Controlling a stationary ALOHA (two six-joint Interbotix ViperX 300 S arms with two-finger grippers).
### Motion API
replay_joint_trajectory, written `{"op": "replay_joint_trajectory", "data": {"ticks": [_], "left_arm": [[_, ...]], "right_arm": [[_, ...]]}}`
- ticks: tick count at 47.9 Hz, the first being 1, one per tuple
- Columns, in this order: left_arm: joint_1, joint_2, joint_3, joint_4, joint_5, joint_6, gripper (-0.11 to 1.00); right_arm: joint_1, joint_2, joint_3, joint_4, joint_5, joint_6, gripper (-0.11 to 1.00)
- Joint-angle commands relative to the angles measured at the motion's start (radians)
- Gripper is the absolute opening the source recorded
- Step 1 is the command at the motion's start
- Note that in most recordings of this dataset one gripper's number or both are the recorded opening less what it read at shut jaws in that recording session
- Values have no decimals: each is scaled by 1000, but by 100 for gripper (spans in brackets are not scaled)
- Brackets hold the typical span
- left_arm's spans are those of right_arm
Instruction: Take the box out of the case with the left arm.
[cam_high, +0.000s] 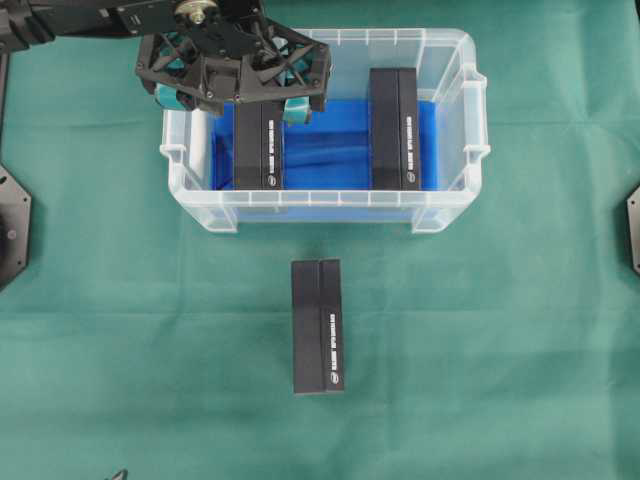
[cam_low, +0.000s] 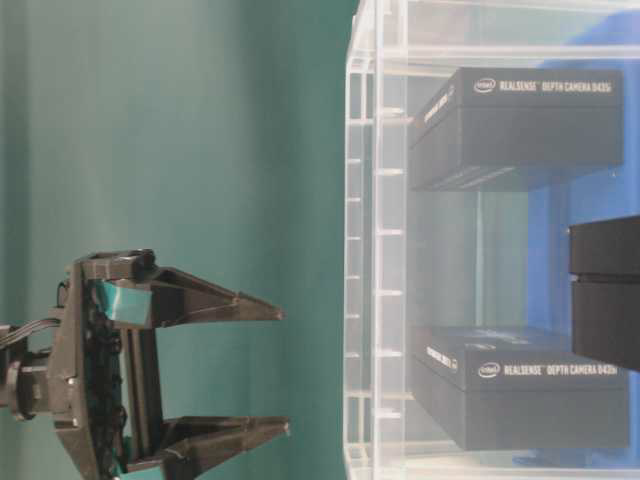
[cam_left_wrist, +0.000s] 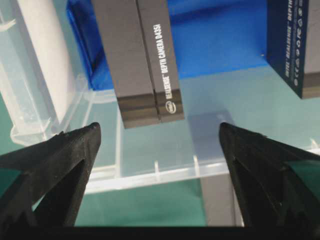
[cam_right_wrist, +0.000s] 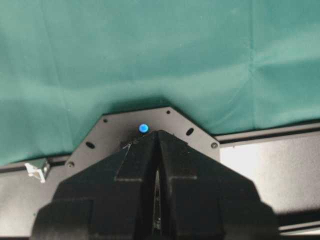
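Left arm (cam_high: 232, 70) jaws wide above left box (cam_high: 258, 145) (nothing gripped), inside case (cam_high: 325, 212), right jaws together

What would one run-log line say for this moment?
left gripper: open, above left black box | clear plastic case: two boxes inside | right gripper: shut

Black left arm (cam_high: 70, 25) with angular black fingers (cam_left_wrist: 55, 165) (teal pads), gold hub screw

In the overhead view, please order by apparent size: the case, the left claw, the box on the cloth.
1. The case, clearly largest.
2. The left claw, though nearer the camera.
3. The box on the cloth.
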Motion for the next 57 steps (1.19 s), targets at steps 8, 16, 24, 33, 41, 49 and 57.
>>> {"op": "replay_joint_trajectory", "data": {"ticks": [8, 16, 24, 33, 41, 49, 57], "left_arm": [[11, -37, 41, 21, -61, -3, 97], [18, -40, 117, 21, -130, -5, 97], [26, -38, 184, 21, -212, -6, 97], [26, -25, 247, 21, -287, -6, 97], [26, -5, 281, 21, -333, -6, 97], [26, 28, 287, 20, -388, -6, 97], [25, 54, 288, 18, -394, -6, 97]], "right_arm": [[-2, 2, -25, 2, 2, 0, 0], [-2, 2, -23, 2, 2, 0, 0], [-2, 0, -23, 2, 2, 0, 0], [-2, 2, -23, 2, 2, 0, 0], [-2, 0, -23, 2, 2, 0, 0], [-2, 2, -23, 2, 2, 0, 0], [-2, 2, -23, 2, 2, 0, 0]]}}
